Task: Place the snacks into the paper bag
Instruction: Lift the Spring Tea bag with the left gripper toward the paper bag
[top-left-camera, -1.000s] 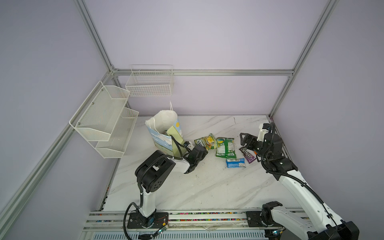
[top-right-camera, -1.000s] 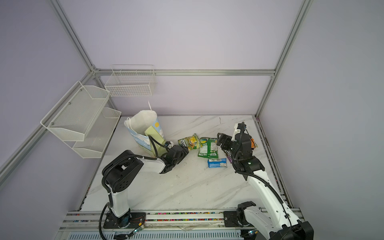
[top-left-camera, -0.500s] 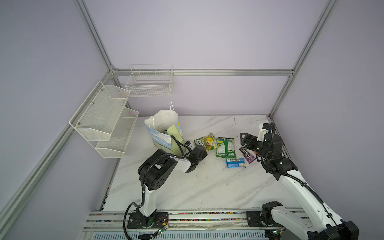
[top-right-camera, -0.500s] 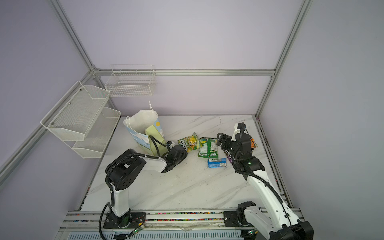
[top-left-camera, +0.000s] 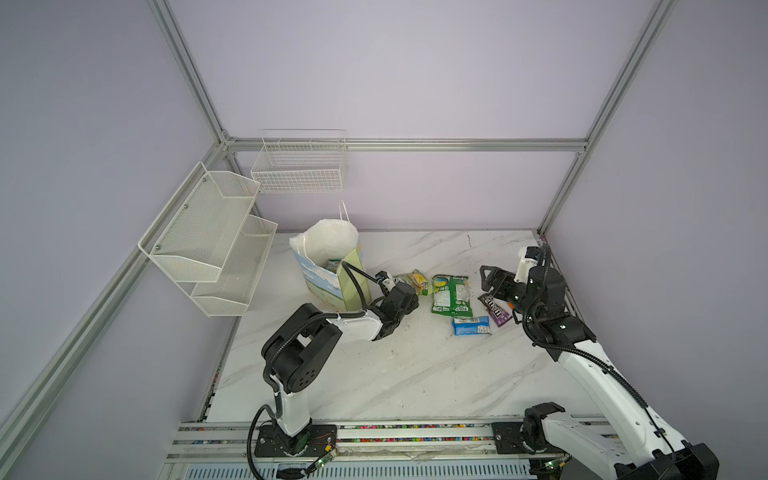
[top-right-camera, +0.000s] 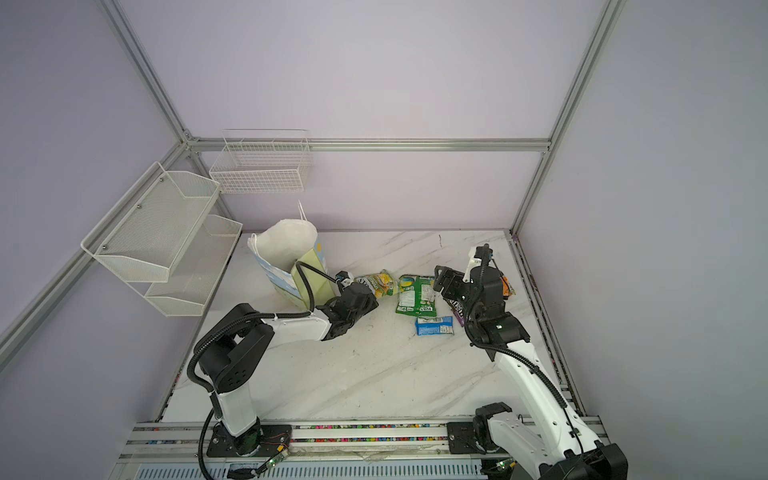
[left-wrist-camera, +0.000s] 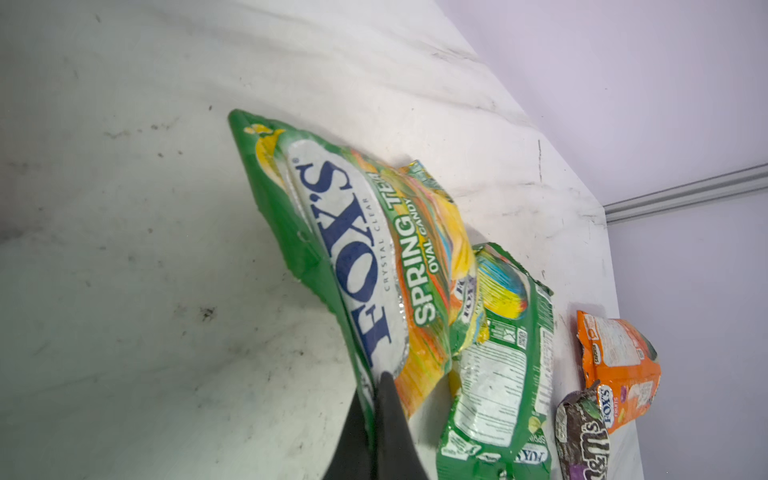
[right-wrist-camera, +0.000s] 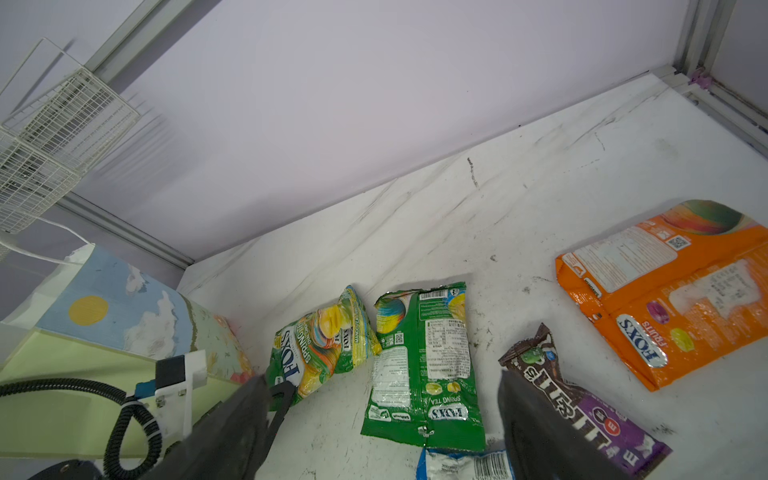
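The green packet (left-wrist-camera: 374, 257) rests on the table (top-left-camera: 415, 374) near the bag (top-left-camera: 318, 284). The left gripper (left-wrist-camera: 376, 401), its jaws apart a second ago, has just clamped onto the packet's near edge, so I judge the pick made and the lift to the bag next. The bag stands upright, mouth open, with a teal packet (top-left-camera: 333, 264) showing inside. A second green packet (top-left-camera: 451, 295), blue packet (top-left-camera: 471, 325), purple bar (top-left-camera: 494, 309) and orange packet (right-wrist-camera: 665, 299) are not yet bagged. The right gripper (top-left-camera: 488, 280) hangs spread wide above the bar, holding nothing. The wall baskets (top-left-camera: 299, 166) look empty.
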